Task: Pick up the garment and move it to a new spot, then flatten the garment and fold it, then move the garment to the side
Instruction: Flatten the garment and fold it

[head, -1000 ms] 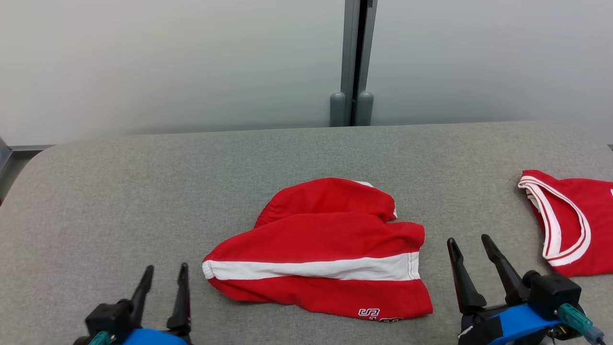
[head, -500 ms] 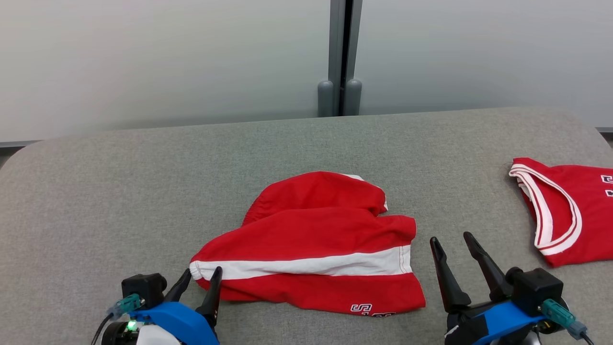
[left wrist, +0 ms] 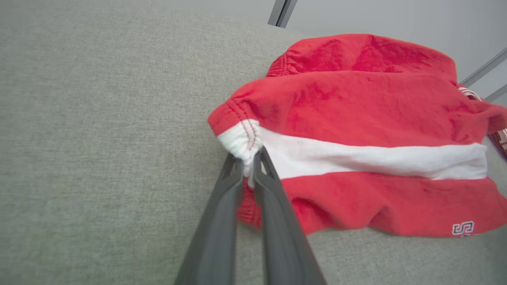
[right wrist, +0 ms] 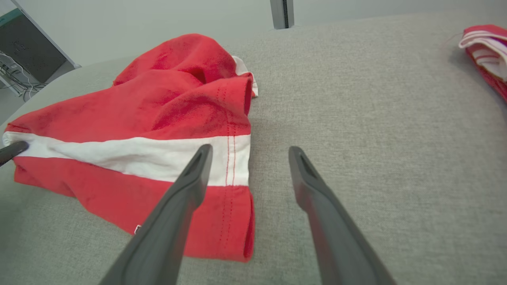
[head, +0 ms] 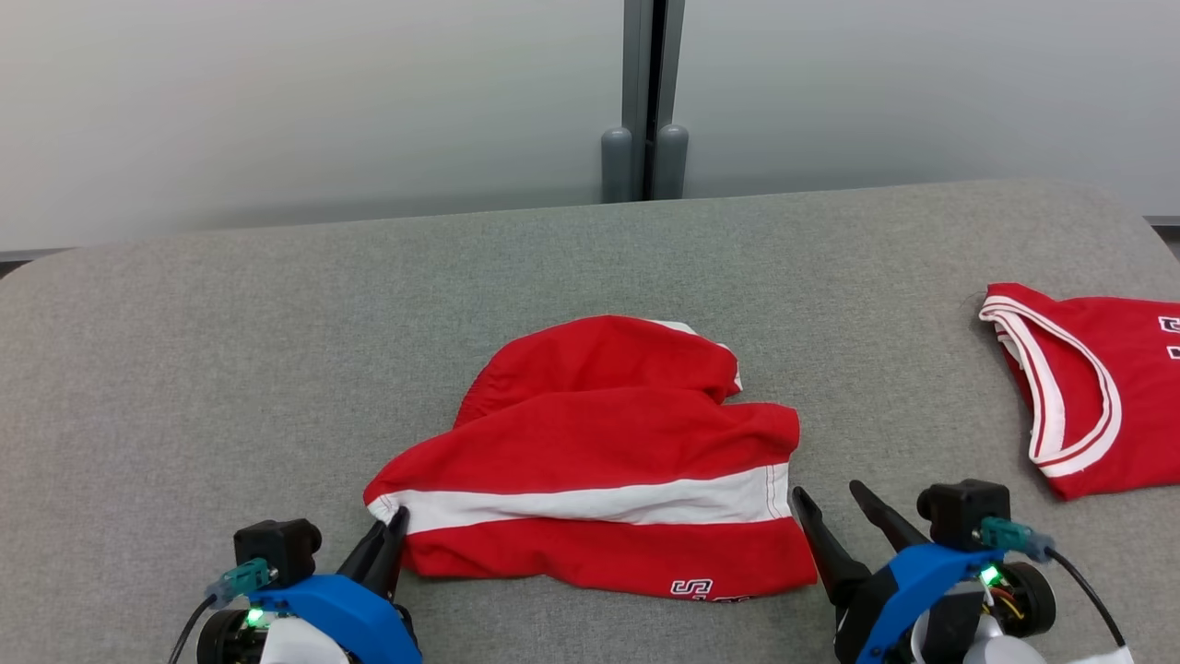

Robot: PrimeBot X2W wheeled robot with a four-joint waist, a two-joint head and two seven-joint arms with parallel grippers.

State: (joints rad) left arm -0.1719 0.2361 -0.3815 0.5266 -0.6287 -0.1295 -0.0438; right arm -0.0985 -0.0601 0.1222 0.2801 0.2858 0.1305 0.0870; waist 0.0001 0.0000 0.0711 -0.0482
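The garment (head: 599, 443) is a pair of red shorts with a white stripe, lying rumpled in the middle of the grey padded surface (head: 277, 350). My left gripper (head: 392, 530) is shut on the garment's left corner, pinching the white stripe's bunched end (left wrist: 241, 144) between its fingers (left wrist: 222, 206). My right gripper (head: 830, 503) stands open at the garment's right edge (right wrist: 237, 158), its left finger (right wrist: 190, 186) over the white stripe and its right finger (right wrist: 313, 190) over bare surface; nothing is between them.
A second red piece with white trim (head: 1088, 387) lies at the right edge of the surface, also seen as red cloth (right wrist: 487, 51) at the far right. A grey wall with a vertical post (head: 645, 101) stands behind. Bare grey surface stretches left and far.
My left gripper has moved in to the garment's left corner and shut on the white stripe. My right gripper has shifted left toward the right edge, still open. The camera has tilted slightly.
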